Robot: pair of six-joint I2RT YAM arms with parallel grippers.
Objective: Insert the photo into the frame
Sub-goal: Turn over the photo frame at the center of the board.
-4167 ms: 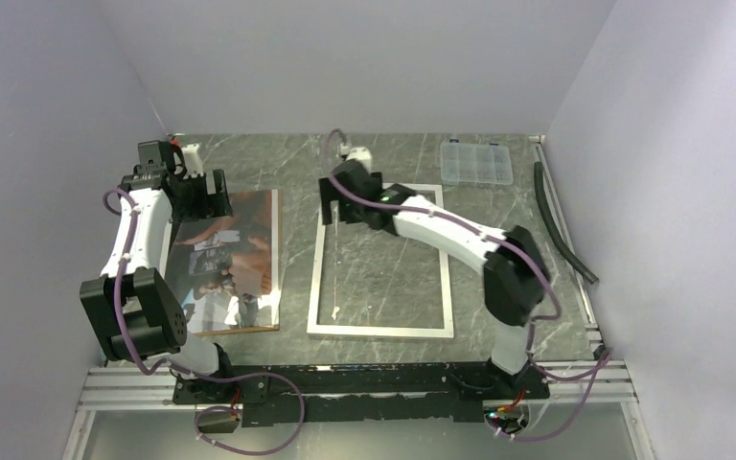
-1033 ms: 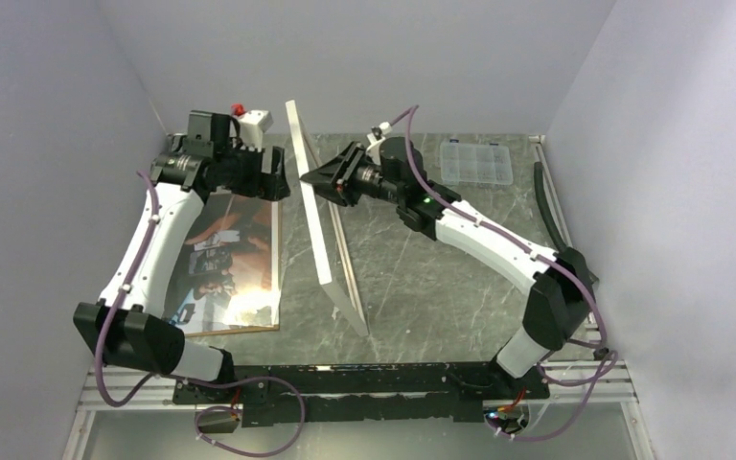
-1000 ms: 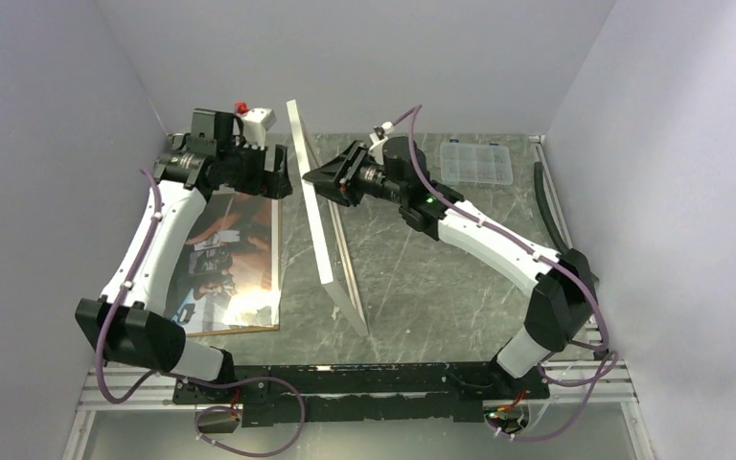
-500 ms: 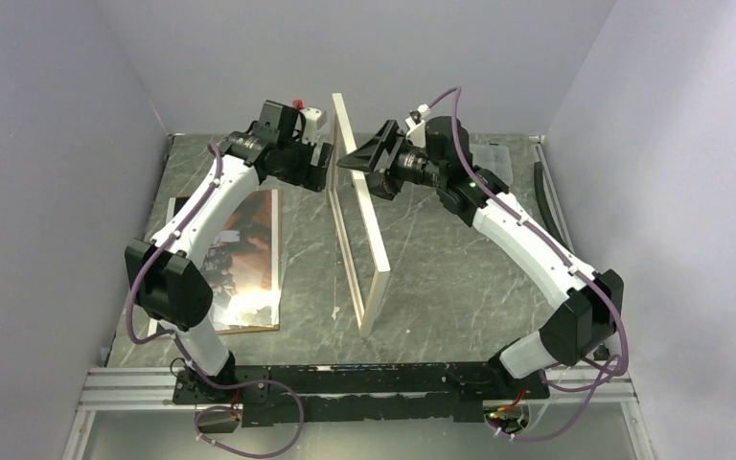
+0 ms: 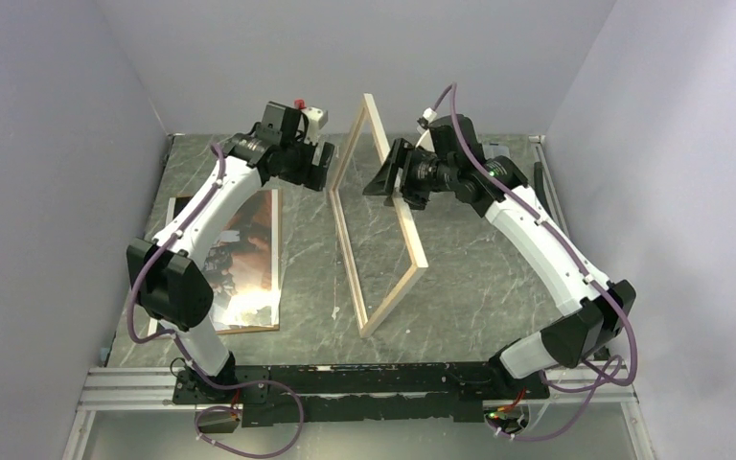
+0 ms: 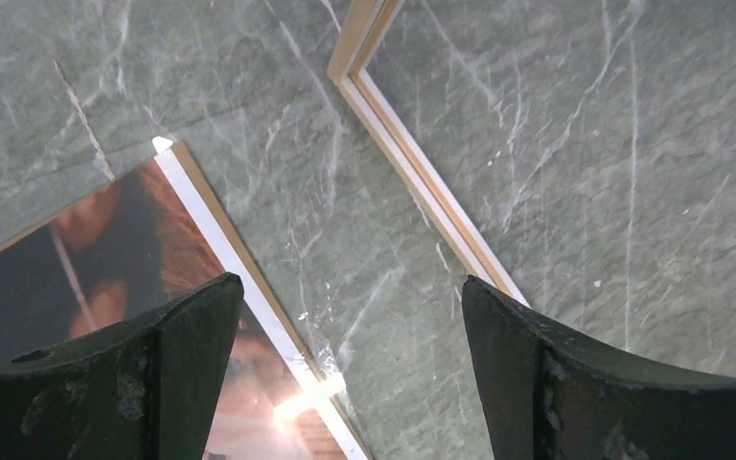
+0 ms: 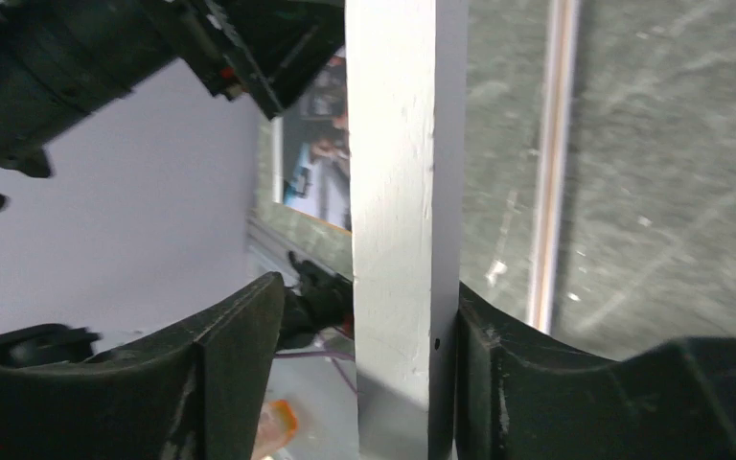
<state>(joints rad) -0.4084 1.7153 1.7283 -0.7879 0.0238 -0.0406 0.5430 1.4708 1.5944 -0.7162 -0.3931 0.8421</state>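
The frame [image 5: 415,247] is standing on one long edge near the middle of the counter [image 5: 479,287]. It is leaning over toward my right arm, with its light wood back facing up and to the left. Its lower rail is resting on the marble, and its upper rail is hanging in the air.

The photo [image 5: 240,254] is lying flat and picture-up on the counter, to the left of the frame and apart from it.

My right gripper [image 5: 390,180] is reaching in from the right and straddling the upper rail. In my right wrist view the white rail is running between my fingers [image 7: 235,369]. It is pressing against the finger on the right of that view, while a sliver of background is showing between it and the other finger. I cannot tell whether I am truly squeezing it.

My left gripper [image 5: 320,165] is hovering above the far end of the lower rail, between photo and frame. Its fingers [image 6: 177,369] are spread wide and gripping nothing. Beneath them the photo's corner and the rail are showing.
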